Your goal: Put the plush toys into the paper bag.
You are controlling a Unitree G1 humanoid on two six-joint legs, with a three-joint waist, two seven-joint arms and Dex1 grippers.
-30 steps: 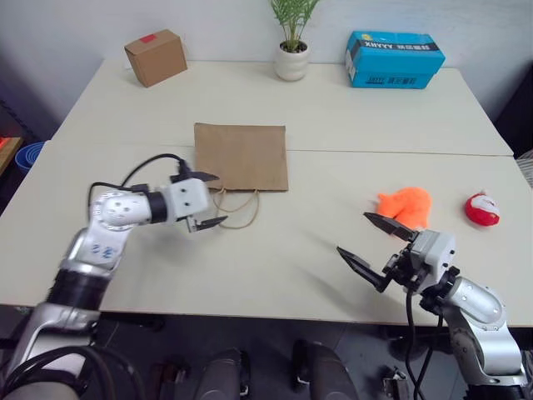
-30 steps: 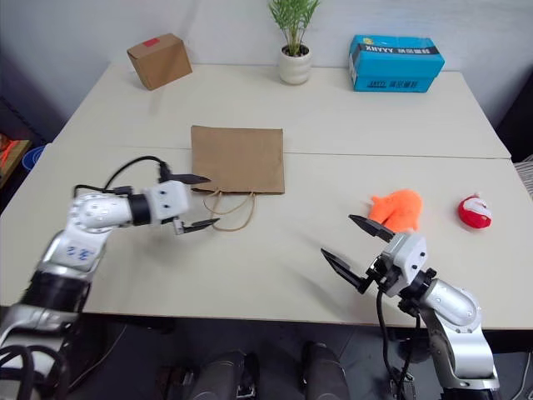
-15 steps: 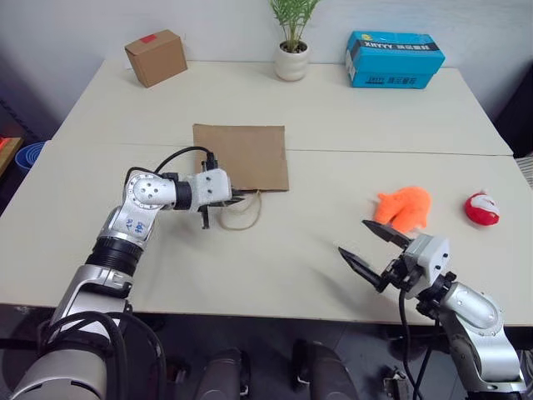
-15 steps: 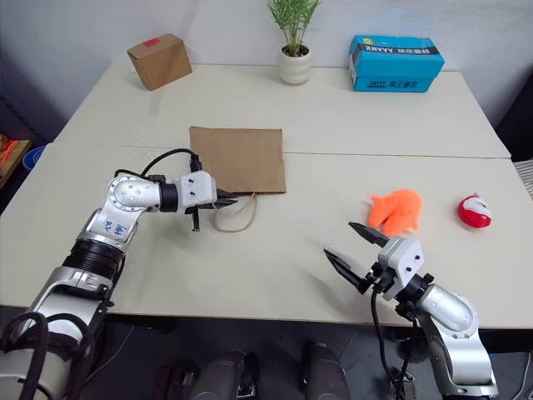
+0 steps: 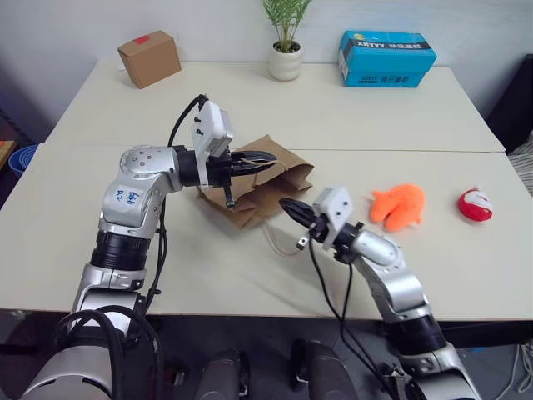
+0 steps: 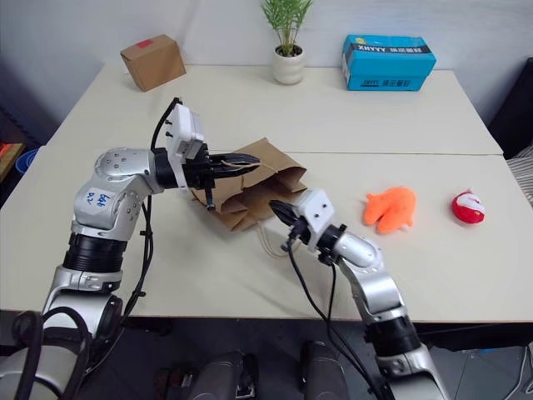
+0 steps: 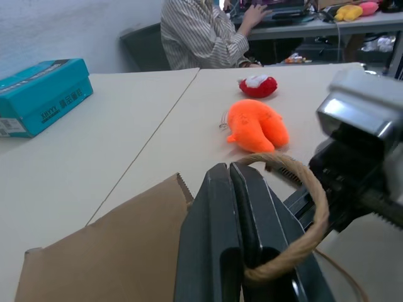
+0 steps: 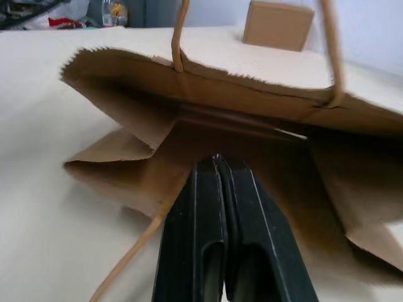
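Brown kraft paper is the centre of things: the paper bag (image 5: 265, 182) sits partly lifted off the table (image 5: 100, 242), its mouth gaping toward my right arm. My left gripper (image 5: 265, 158) is clenched on the upper rope handle (image 7: 296, 207), which loops around its closed fingers in the left wrist view, and it holds that side of the bag up. My right gripper (image 5: 289, 207) is pressed shut at the lower lip of the mouth. In the right wrist view its fingers (image 8: 220, 207) point straight into the opening, but I cannot tell whether they pinch paper or the other handle, which trails loose on the table beside them.

As for progress, I judge only the opening step to be under way. Nothing is inside the bag. The orange plush toy (image 5: 400, 206) lies on the table well to the right of the bag, and the red-and-white plush toy (image 5: 475, 204) lies further right again, near the table's edge. Both are untouched. So both toys are left to pick up and drop in, and the bag needs to stay open for that.
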